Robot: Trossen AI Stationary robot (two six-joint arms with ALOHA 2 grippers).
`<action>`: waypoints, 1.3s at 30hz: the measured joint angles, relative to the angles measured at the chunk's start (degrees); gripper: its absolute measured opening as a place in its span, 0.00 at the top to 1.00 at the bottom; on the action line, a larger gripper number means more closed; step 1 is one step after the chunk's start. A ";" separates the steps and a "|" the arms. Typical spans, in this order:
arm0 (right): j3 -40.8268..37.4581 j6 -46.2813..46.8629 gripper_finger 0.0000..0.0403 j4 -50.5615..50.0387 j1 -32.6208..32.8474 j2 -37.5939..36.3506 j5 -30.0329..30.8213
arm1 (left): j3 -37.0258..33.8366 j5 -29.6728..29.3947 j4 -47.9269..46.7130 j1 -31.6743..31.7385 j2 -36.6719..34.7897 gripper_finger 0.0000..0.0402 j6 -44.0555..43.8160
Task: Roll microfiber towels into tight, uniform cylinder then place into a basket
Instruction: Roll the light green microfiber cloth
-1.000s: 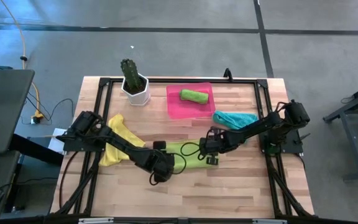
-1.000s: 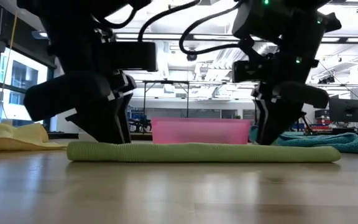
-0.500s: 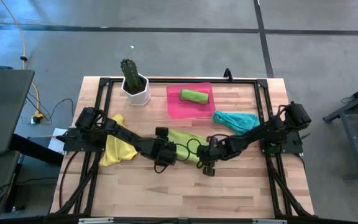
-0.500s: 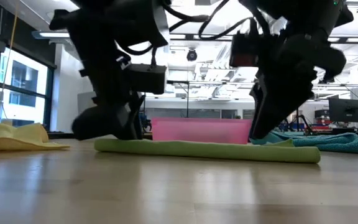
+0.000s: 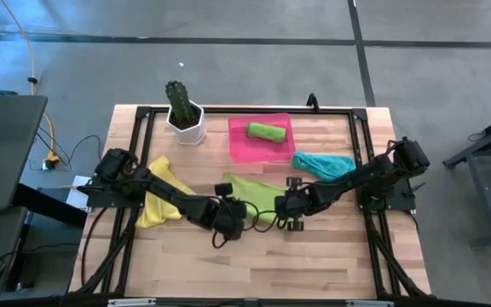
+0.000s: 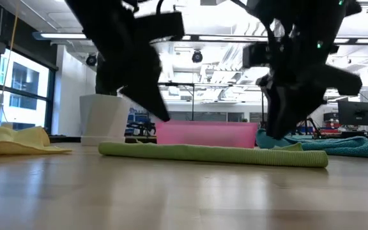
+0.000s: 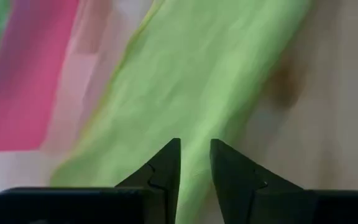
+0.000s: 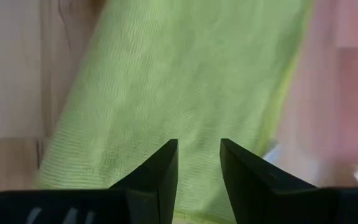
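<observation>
Your left gripper (image 7: 194, 152) hangs with fingers slightly apart, nothing between them, over the flat lime towel (image 5: 254, 192) mid-desk; your right gripper (image 8: 197, 155) does the same at that towel's other end. Behind it, the pink basket (image 5: 239, 147) holds a rolled green towel (image 5: 267, 131); teal towel (image 5: 322, 164) right, yellow towel (image 5: 156, 200) left
</observation>
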 joint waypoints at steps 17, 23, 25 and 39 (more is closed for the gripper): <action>-5.98 7.61 0.72 3.86 -1.78 0.01 -8.09 | -0.32 2.18 5.44 0.62 6.26 0.83 -11.35; -6.90 15.84 0.72 14.73 1.39 0.03 -8.86 | 0.04 5.64 3.39 -0.37 4.99 0.83 -12.28; -6.90 17.07 0.72 19.16 2.36 0.03 -8.86 | 0.01 6.96 3.18 -1.49 3.87 0.83 -12.32; -5.29 -1.25 0.72 8.89 3.52 -0.23 -4.83 | 0.03 7.77 14.42 -7.23 2.35 0.83 -8.70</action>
